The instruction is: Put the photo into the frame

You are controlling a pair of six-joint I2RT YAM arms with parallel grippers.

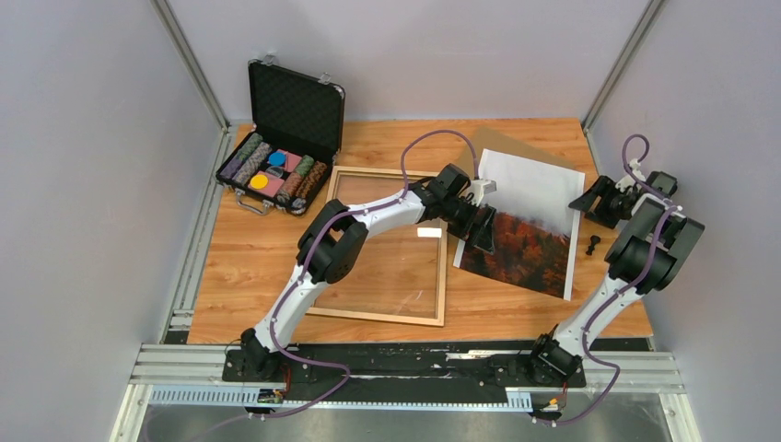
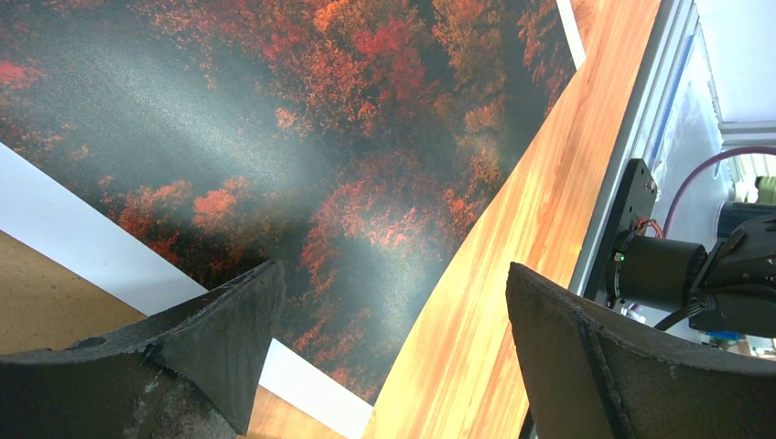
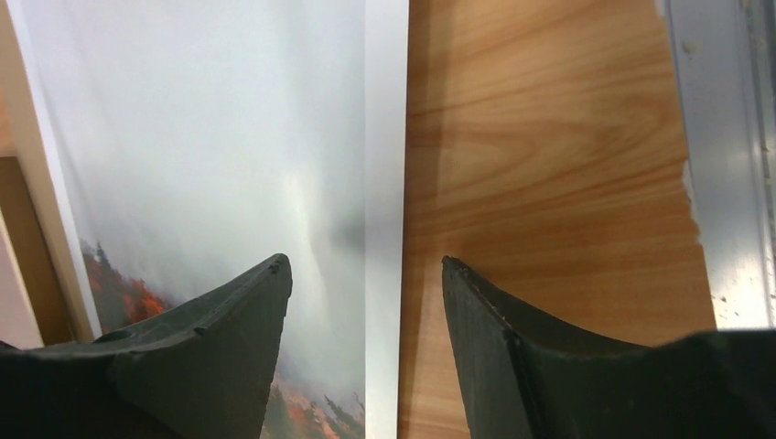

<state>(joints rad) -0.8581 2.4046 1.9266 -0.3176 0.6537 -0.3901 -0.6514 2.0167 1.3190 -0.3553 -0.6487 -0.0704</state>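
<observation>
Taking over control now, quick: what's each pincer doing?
Left pincer: open, empty, above the photo.
Right pincer: open, empty, over the photo's side edge.

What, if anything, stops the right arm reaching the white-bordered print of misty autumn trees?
Probably nothing, so likely yes: its open jaws hang over one edge of the white-bordered autumn-trees print, with nothing visible between them.

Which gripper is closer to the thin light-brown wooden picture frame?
Left. The left gripper hovers just right of the frame; the right gripper is at the autumn photo's right edge.
</observation>
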